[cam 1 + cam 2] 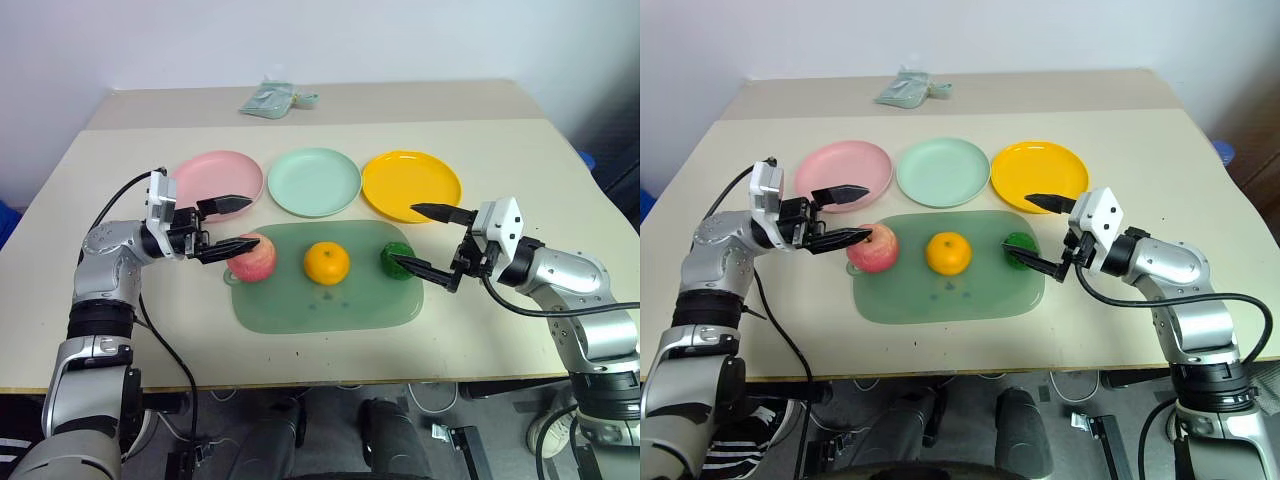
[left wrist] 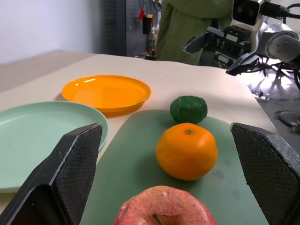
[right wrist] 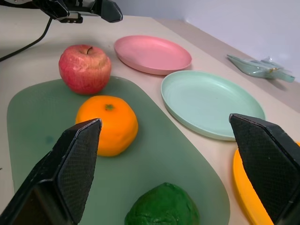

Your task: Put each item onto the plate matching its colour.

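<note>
My left fingers [image 1: 232, 226] are above and short of the apple [image 1: 254, 257], my right fingers [image 1: 428, 240] the green ball [image 1: 397, 260]; both released, level for sideways grasps. All fruits rest on the cutting board [image 1: 300, 305].

- We see three glossy, smooth plates: the pink plate [image 1: 216, 177], the mint plate [image 1: 314, 181] and the yellow-orange plate [image 1: 411, 184].
- The green cutting board [image 1: 330, 305] looks matt to us.
- The apple [image 1: 253, 256] has a smooth, shiny skin.
- The orange [image 1: 327, 263] is faintly dimpled.
- The green ball [image 3: 164, 206] looks bumpy.
- The table [image 1: 520, 160] looks matt.
</note>
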### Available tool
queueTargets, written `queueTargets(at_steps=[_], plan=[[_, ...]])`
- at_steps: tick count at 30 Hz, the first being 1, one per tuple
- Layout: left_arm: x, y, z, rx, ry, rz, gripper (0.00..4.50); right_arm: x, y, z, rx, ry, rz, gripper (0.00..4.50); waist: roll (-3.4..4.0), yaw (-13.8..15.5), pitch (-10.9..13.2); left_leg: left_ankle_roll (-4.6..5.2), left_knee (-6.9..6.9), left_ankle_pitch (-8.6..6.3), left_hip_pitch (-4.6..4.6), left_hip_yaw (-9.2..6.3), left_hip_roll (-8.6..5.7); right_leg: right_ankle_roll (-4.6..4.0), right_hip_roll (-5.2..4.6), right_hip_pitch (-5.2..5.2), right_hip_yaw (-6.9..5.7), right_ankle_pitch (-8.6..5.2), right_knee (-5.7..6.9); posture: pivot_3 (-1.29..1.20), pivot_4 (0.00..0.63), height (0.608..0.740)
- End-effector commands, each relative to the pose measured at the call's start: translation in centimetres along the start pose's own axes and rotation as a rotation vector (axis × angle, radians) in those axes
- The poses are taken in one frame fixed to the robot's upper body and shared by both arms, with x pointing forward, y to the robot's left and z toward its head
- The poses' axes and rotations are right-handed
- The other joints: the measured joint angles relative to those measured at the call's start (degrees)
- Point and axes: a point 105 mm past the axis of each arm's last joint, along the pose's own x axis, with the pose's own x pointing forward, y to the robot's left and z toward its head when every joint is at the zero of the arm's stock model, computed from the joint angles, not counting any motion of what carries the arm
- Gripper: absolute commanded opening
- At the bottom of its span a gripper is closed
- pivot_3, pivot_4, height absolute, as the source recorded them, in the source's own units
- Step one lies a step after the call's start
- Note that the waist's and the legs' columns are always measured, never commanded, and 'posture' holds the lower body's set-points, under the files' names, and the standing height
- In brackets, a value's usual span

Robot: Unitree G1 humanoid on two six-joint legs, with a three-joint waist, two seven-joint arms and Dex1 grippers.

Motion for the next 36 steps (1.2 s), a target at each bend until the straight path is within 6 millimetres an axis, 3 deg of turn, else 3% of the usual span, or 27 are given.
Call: queueTargets(at_steps=[1,5,13,21,36], plan=[[-0.6,-0.1,0.9,0.036,-0.022,0.026,4.50,0.0,-0.4,1.5,-0.052,-0.031,0.001,4.46,0.00,0.06,0.00,0.00,0.00,0.00,0.00,0.00,0.00,0.00,0.00,0.01,0.00,0.00,0.00,0.00,0.150,0.740],[-0.2,-0.4,2.4,0.044,-0.045,0.032,4.50,0.2,0.0,2.1,-0.019,-0.040,0.041,4.46,-0.01,0.16,0.00,0.00,0.00,0.00,-0.01,-0.01,-0.01,0.00,-0.01,0.00,0.01,0.00,0.00,0.00,0.150,0.740],[-2.1,-0.5,2.3,0.030,0.007,0.094,4.50,0.9,1.2,2.0,-0.034,-0.013,0.144,4.46,0.00,0.05,0.00,0.00,0.00,0.00,0.00,0.01,0.00,-0.02,-0.01,-0.01,0.01,-0.01,-0.01,0.00,0.150,0.740],[-3.3,-0.1,-0.4,0.136,0.135,0.140,4.50,1.3,1.3,1.8,-0.051,-0.003,0.155,4.46,0.00,0.31,0.00,0.00,0.00,-0.01,-0.01,0.02,0.00,-0.05,-0.03,-0.01,0.02,-0.01,-0.01,0.00,0.150,0.740],[-0.8,-0.7,-3.7,0.102,0.151,0.066,4.50,1.0,1.3,1.4,-0.065,0.025,0.141,4.46,0.00,0.26,0.00,0.00,0.00,0.00,-0.01,0.02,0.00,-0.03,-0.01,-0.01,0.01,0.00,-0.02,0.00,0.150,0.740]])
